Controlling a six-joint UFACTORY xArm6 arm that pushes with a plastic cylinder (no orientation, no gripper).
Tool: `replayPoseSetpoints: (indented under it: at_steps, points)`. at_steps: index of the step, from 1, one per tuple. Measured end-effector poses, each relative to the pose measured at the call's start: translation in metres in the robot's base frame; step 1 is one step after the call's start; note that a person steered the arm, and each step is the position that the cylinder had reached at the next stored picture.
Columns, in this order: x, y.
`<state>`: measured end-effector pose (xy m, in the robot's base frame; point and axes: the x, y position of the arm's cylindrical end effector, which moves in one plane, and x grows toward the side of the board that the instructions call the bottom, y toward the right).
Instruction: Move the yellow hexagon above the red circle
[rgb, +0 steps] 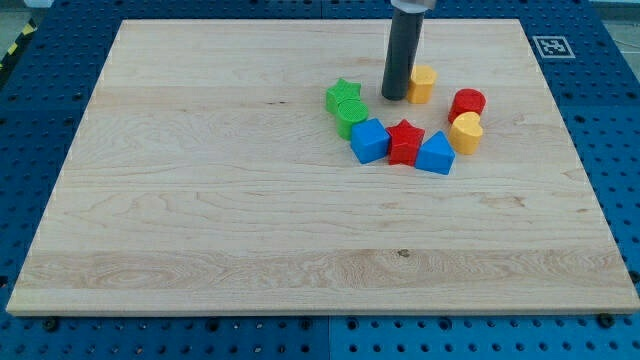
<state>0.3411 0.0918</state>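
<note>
The desk (200, 200) was a pale wooden board, and it sat on a blue base with rows of small holes (620, 150). All the blocks were bunched together in the upper right part of the frame.

My tip (394, 97) was the bottom end of a dark rod that came down from the top of the frame. There was no hand on this arm, only the rod, so nothing was being held. My tip stood on the desk just to the left of the yellow hexagon (423, 84), so close that they seemed to touch.

The yellow hexagon was the highest block in the bunch. The red circle (468, 102) sat to its lower right, a little apart from it. Just under the red circle was a second yellow block (465, 132) with a rounded top, and the two were touching.

To the left of my tip was a green star (344, 96). Another green block (351, 116) sat right below it, touching it, but its shape was hard to tell.

Along the bottom of the bunch, three blocks sat in a row, side by side. From left to right they were a blue cube (370, 140), a red star (405, 141) and a blue triangle (436, 153).

A small black and white square tag (551, 46) sat in the upper right corner of the frame.
</note>
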Motion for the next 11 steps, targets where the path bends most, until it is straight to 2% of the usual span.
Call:
replayPoseSetpoints:
  at_steps: [3,6,9,11]
  points:
    - [-0.043,0.0]
    - [-0.013,0.019]
    - [0.005,0.015]
    - [0.008,0.039]
